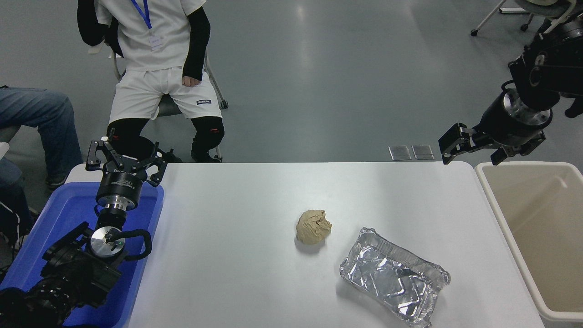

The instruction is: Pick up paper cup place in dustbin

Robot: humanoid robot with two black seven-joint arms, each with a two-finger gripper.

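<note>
On your white desk (237,273) lie a crumpled tan paper ball (313,226) near the centre and, just to its right and nearer you, an empty foil tray (393,282), the two apart.
</note>
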